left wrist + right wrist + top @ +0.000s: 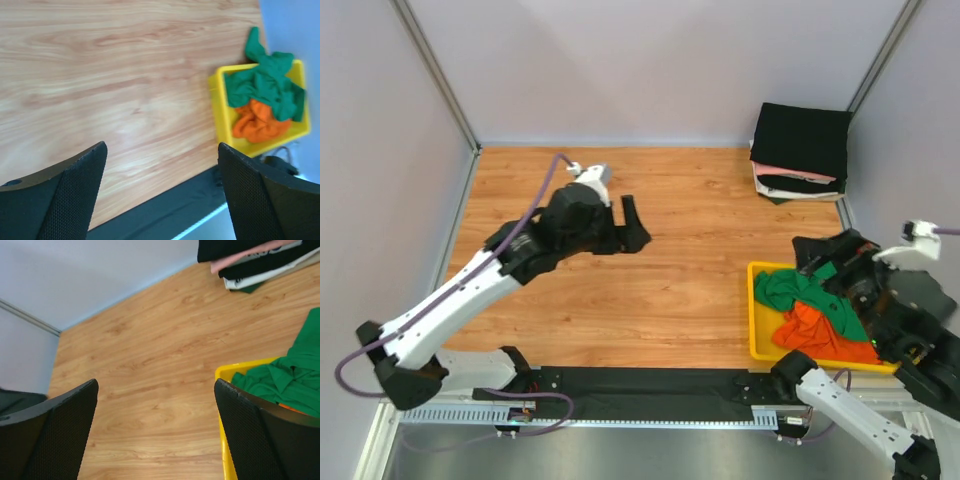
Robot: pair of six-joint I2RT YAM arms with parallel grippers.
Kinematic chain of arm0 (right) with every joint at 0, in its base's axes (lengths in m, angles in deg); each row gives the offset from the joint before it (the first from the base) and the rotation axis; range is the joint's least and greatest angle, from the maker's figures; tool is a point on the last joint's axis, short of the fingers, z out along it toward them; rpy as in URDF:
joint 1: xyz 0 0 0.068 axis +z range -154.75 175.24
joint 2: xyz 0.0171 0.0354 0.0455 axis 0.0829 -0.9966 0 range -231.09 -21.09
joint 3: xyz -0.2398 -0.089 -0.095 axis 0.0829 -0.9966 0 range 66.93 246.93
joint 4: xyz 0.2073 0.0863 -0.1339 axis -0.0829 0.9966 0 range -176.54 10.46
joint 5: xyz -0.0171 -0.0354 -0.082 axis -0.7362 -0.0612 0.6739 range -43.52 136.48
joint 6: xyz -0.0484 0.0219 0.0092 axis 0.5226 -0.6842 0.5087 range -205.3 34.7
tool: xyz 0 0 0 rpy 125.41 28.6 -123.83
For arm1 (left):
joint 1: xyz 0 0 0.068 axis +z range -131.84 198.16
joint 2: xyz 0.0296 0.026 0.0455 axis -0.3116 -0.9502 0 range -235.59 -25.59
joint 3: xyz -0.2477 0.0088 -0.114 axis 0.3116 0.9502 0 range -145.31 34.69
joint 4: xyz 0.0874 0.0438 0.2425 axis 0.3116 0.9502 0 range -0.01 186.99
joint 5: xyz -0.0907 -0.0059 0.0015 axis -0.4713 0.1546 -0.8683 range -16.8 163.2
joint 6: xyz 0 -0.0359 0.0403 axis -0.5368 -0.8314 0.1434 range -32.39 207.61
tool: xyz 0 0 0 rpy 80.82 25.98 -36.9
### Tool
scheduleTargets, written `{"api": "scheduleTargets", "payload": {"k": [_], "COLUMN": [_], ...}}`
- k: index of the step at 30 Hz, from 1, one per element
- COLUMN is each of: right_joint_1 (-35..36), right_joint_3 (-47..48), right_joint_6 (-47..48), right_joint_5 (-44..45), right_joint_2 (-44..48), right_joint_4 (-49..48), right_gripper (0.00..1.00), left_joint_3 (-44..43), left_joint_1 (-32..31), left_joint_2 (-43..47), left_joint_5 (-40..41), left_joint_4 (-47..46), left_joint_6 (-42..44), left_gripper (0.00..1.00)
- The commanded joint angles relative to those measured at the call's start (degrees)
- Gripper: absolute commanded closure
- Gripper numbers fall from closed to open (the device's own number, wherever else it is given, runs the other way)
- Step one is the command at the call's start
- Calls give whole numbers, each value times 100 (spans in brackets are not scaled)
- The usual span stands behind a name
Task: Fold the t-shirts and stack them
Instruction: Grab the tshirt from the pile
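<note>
Both claws, left claw and right claw, are spread and empty. The green shirt lies tangled over the orange shirt in the yellow bin at lower right, so one grab may drag both out.

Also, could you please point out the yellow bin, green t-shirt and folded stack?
yellow bin [756,322]: top external view, on its bare left wall.
green t-shirt [792,290]: top external view, on its bunched middle.
folded stack [801,140]: top external view, on its black top layer.

Table bare mid-left. Green tee over orange tee, both bunched in yellow bin. Folded stack at far-right corner.
</note>
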Motion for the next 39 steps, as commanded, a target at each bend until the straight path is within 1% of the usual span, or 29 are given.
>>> {"api": "scheduleTargets", "payload": {"k": [1,2,3,4,5,6,7,8,9,10,13,15,18,20,21,24,25,27,30,33,34,36,37,38,39], "right_joint_1": [3,2,-41,-320,-601,-943,-1843,-2330,-2744,-3340,-3959,-4154,-4260,-4269,-4304,-4479,-4541,-4716,-4858,-5024,-5025,-5025,-5025,-5016,-4973], "right_joint_3": [-601,-673,-692,-744,-805,-893,-1016,-1217,-1323,-1394,-1649,-1964,-2456,-2616,-2747,-2871,-2906,-2880,-2828,-2819,-2810,-2819,-2810,-2766,-2714], "right_joint_6": [302,357,348,340,366,383,401,401,419,453,603,656,621,603,655,778,814,849,981,1034,1017,990,981,990,981], "right_joint_5": [-299,-379,-424,-729,-1028,-1422,-2357,-2714,-2918,-2912,-2648,-2717,-2938,-2798,-2667,-2648,-2683,-2639,-2569,-2586,-2604,-2726,-2753,-2797,-2823], "right_joint_2": [-611,-813,-1267,-1463,-1752,-1851,-1930,-2035,-2071,-2089,-2185,-2335,-2511,-2659,-2721,-3081,-3300,-3538,-3986,-4373,-4540,-4629,-4638,-4586,-4498], "right_joint_4": [-327,-398,-355,-320,-407,-495,-583,-670,-663,-619,-364,-364,-644,-864,-1021,-1321,-1548,-1681,-1945,-2200,-2235,-2323,-2332,-2315,-2271], "right_gripper": [0,0,0,0,0,0,0,0,1,2,2,2,3,3,3,5,7,9,14,22,30,40,61,72,79], "left_joint_3": [232,249,406,555,731,1063,1223,1347,1513,1515,1515,1794,2340,2621,2640,2587,2605,2649,2658,2684,2684,2701,2701,2710,2702], "left_joint_1": [351,343,352,352,352,352,352,352,369,378,387,387,387,378,378,387,387,387,387,387,387,387,387,387,387], "left_joint_2": [537,687,1045,1249,1677,1899,2110,2486,2629,2709,2771,2876,3184,3359,3395,3422,3439,3404,3343,3325,3316,3308,3290,3290,3290], "left_joint_5": [423,581,678,818,1142,1241,1355,1521,1601,1602,1559,1348,1461,1601,1628,1663,1698,1708,1690,1734,1734,1760,1760,1760,1778], "left_joint_4": [1282,1388,1415,1372,1293,1119,1065,1090,1099,1204,1547,1443,1196,1126,1134,1196,1178,1161,1161,1134,1134,1117,1117,1117,1125], "left_joint_6": [1278,1463,1960,2105,2384,2483,2519,2441,2536,2606,2659,2774,2765,2730,2713,2713,2704,2695,2695,2677,2677,2677,2677,2669,2669], "left_gripper": [2,1,0,0,0,0,0,0,0,0,3,8,9,9,9,9,9,9,9,9,9,9,9,9,9]}}
